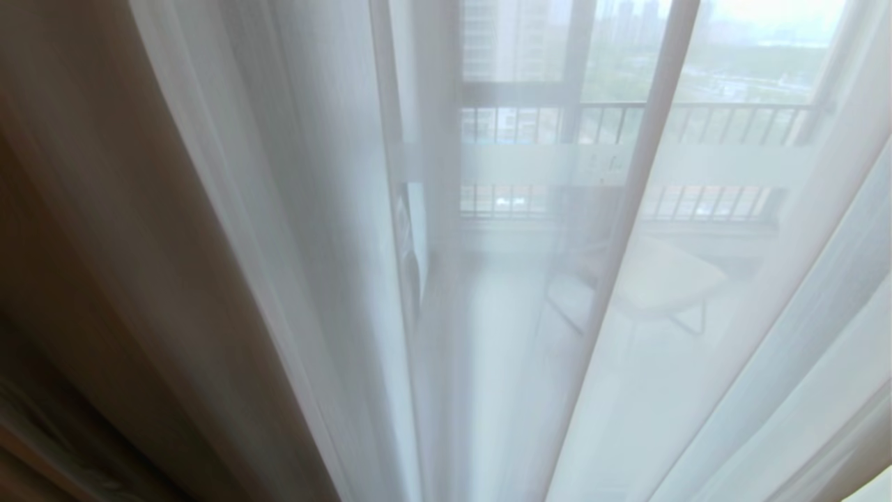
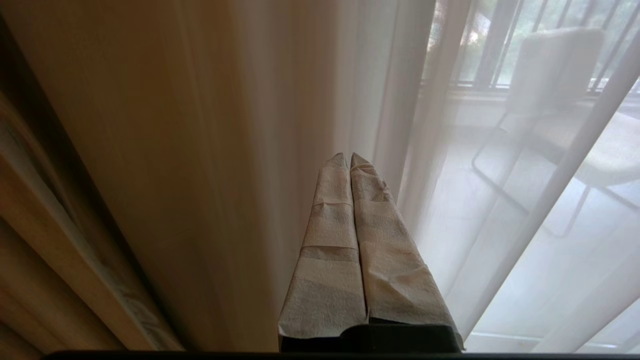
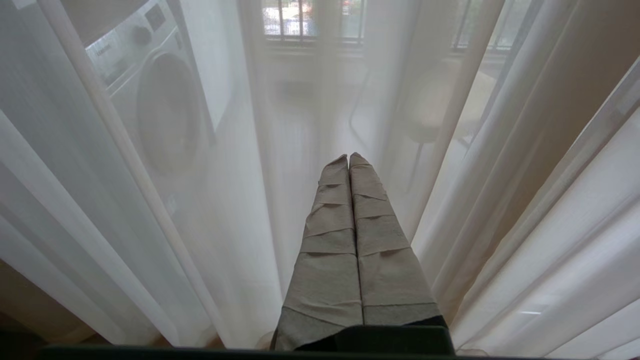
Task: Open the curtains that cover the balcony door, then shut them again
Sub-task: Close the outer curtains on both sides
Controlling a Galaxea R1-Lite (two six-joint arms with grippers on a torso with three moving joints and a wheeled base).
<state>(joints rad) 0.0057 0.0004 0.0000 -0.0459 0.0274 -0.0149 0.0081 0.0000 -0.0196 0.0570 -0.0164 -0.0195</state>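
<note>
Sheer curtains [image 1: 488, 314] were drawn across the balcony door [image 1: 578, 84], opaque drape [image 1: 104, 244] at left | left gripper [image 2: 349, 156] was seen pressed closed, empty, near the drape | right gripper [image 3: 348, 156] likewise closed, empty, facing the sheers.

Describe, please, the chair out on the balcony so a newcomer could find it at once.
Look through the thin white sheer curtain to the black-barred balcony railing. Below it stands a pale cushioned chair on thin dark metal legs, with another pale piece of furniture beside it.
</note>
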